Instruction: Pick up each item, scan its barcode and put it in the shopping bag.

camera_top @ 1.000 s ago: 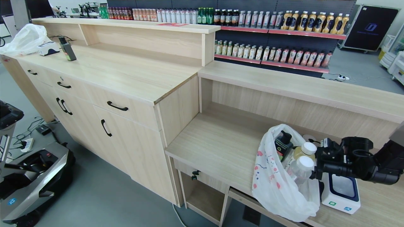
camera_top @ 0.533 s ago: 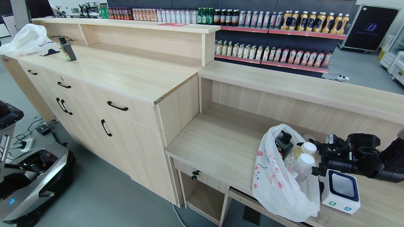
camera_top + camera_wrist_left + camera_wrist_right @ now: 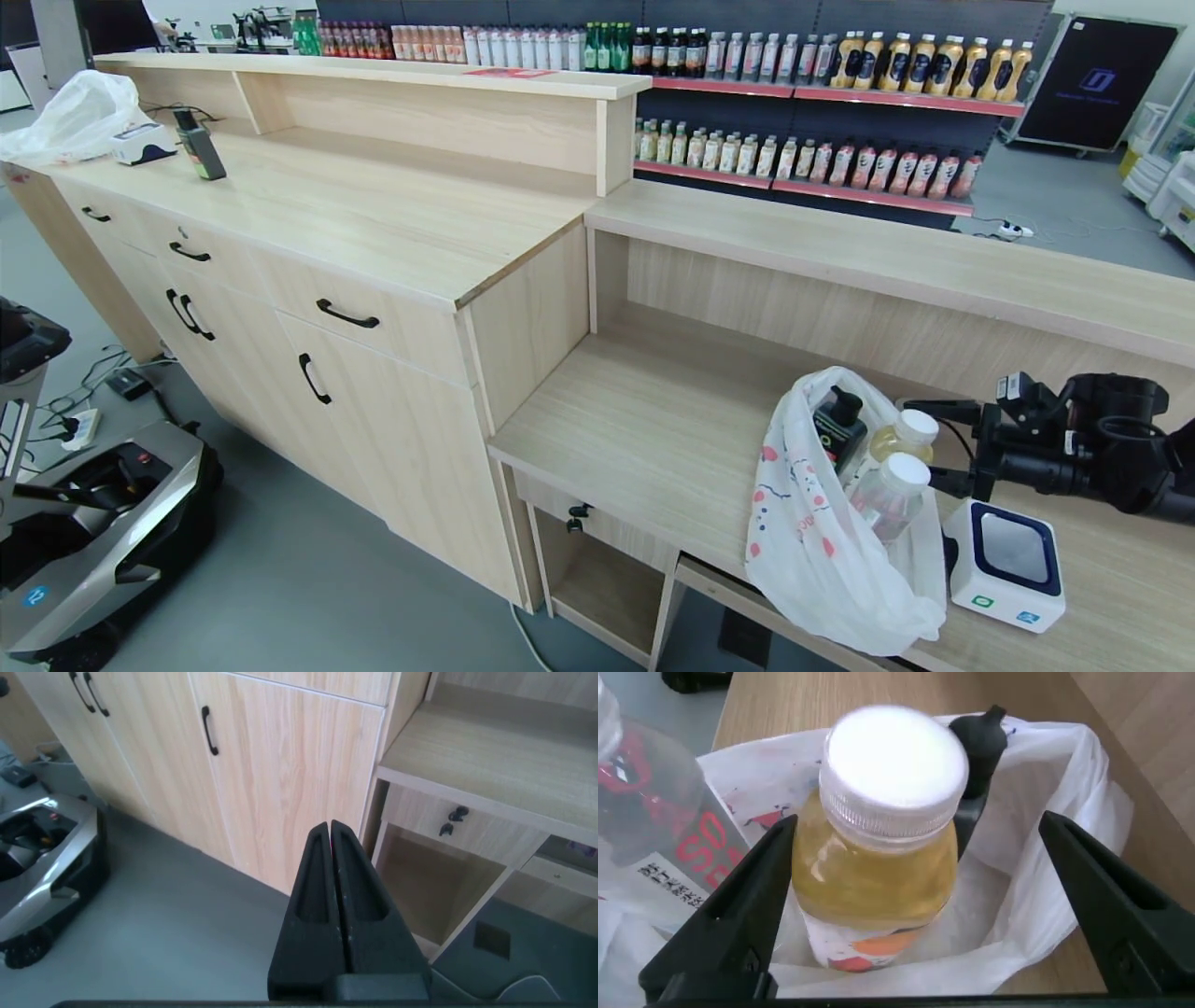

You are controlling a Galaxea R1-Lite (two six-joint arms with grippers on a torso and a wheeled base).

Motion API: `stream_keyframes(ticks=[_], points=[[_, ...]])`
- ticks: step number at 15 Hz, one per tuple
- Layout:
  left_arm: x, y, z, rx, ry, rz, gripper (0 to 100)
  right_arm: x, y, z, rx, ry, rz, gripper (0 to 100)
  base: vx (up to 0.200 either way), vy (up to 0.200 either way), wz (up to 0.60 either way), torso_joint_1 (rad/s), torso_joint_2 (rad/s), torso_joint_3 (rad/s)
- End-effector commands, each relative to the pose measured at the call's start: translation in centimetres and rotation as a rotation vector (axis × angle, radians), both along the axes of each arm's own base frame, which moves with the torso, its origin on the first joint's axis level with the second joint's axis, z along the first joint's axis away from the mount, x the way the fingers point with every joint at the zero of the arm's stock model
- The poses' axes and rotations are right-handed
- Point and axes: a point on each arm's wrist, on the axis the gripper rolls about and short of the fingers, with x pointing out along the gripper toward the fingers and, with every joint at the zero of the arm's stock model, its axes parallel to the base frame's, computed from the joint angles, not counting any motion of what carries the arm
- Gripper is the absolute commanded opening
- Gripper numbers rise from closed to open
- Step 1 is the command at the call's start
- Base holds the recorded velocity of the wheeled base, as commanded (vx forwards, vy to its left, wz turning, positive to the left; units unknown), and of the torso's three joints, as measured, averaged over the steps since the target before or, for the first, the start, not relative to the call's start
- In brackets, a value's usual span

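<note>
1. Containers. The shopping bag [image 3: 822, 551], white plastic with red markings, stands open at the lower right of the head view. It holds three items:
- a dark bottle [image 3: 837, 427] with a black pump top, at the far side of the bag;
- a yellow juice bottle [image 3: 904, 437] with a white cap;
- a clear bottle [image 3: 892, 495] with a white cap, just in front of the juice bottle.

2. My grippers. My right gripper [image 3: 926, 443] sits just right of the bag mouth with its fingers spread wide and nothing gripped. My left gripper [image 3: 332, 829] has its two fingers pressed together on nothing, above grey floor in front of the cabinet doors.

3. Surface and room. The bag rests on the low wooden desk [image 3: 644, 420]. A white scanner [image 3: 1008, 569] with a dark window stands on the desk touching the bag, at the lower right. A taller cabinet counter [image 3: 373, 224] with black handles fills the left half. On its far end, upper left, lies a second white bag [image 3: 75, 112]. Shelves of bottles [image 3: 812, 61] run along the top.

4. View differences. The right wrist view shows the juice bottle [image 3: 882, 849] upright between my spread fingers [image 3: 729, 933], clear of both, with the clear bottle [image 3: 654, 831] beside it. The left wrist view shows the open space under the desk [image 3: 439, 891].
</note>
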Motion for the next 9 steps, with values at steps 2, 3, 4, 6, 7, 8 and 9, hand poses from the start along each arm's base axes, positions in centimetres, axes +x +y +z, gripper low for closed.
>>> stream_keyframes(ticks=[2, 3, 4, 6, 7, 8, 9], points=[[0.0, 0.0, 0.0, 0.000, 0.000, 0.000, 0, -1.1, 0.4, 2.4, 0.001, -0.028, 0.003, 100, 0.000, 0.000, 0.00, 0.000, 0.00, 0.000], [0.0, 0.0, 0.0, -0.001, 0.000, 0.000, 0, -1.3, 0.6, 2.7, 0.003, -0.034, 0.013, 100, 0.000, 0.000, 0.00, 0.000, 0.00, 0.000], [0.0, 0.0, 0.0, 0.000, 0.000, 0.000, 0, -1.5, 0.7, 2.9, 0.006, -0.036, 0.020, 100, 0.000, 0.000, 0.00, 0.000, 0.00, 0.000], [0.0, 0.0, 0.0, 0.000, 0.000, 0.000, 0, -1.8, 0.9, 3.9, 0.003, -0.059, 0.029, 100, 0.000, 0.000, 0.00, 0.000, 0.00, 0.000], [0.0, 0.0, 0.0, 0.000, 0.000, 0.000, 0, -1.9, 0.9, 4.6, 0.002, -0.069, 0.026, 100, 0.000, 0.000, 0.00, 0.000, 0.00, 0.000], [0.0, 0.0, 0.0, 0.000, 0.000, 0.000, 0, -2.0, 0.8, 5.5, 0.001, -0.084, 0.021, 100, 0.000, 0.000, 0.00, 0.000, 0.00, 0.000], [0.0, 0.0, 0.0, 0.000, 0.000, 0.002, 0, -2.3, 0.8, 6.3, 0.002, -0.092, 0.015, 100, 0.000, 0.000, 0.00, 0.000, 0.00, 0.000]])
